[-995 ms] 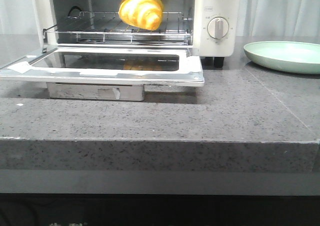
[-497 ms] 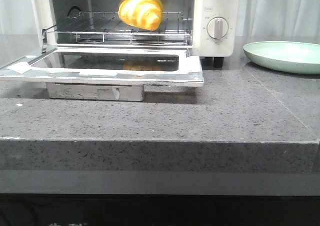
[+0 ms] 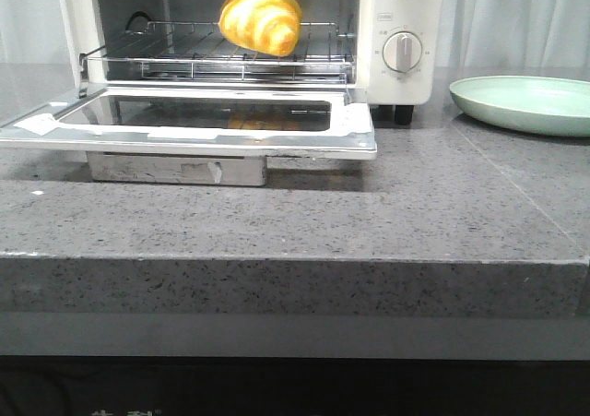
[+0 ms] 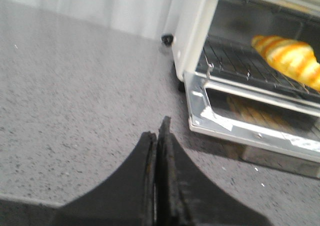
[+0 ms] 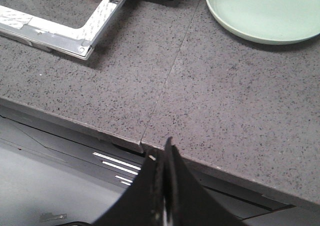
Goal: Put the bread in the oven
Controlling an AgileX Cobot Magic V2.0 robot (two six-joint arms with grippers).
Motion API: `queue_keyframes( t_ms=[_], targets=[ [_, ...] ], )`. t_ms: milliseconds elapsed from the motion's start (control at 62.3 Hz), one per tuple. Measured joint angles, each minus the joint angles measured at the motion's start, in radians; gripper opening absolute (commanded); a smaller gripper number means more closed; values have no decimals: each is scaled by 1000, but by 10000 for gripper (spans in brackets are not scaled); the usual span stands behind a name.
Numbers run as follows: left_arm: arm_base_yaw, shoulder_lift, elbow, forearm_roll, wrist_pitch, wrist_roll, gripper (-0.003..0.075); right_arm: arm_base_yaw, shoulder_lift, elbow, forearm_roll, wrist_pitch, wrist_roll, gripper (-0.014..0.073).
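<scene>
The bread [image 3: 262,18], a glossy yellow croissant roll with orange-brown stripes, lies on the wire rack [image 3: 221,56] inside the cream-white oven [image 3: 396,38]. The oven's glass door [image 3: 194,121] hangs open and flat. The bread also shows in the left wrist view [image 4: 290,60]. My left gripper [image 4: 156,136] is shut and empty, over the grey counter to the left of the oven. My right gripper [image 5: 162,153] is shut and empty, at the counter's front edge. Neither gripper shows in the front view.
A pale green plate [image 3: 521,102] sits on the grey stone counter [image 3: 369,213] to the right of the oven; it also shows in the right wrist view [image 5: 265,10]. The open door's corner [image 5: 82,48] juts toward the counter's front. A seam [image 5: 172,65] runs across the counter.
</scene>
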Motion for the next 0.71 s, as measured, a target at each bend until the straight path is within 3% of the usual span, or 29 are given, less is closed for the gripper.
queue_keyframes(
  t_ms=[128, 706],
  targets=[
    [30, -11, 13, 2, -61, 8, -18, 0, 0, 0, 2, 0, 0, -118],
    [39, -11, 13, 79, -56, 32, -18, 0, -2, 0, 2, 2, 0, -118]
  ],
)
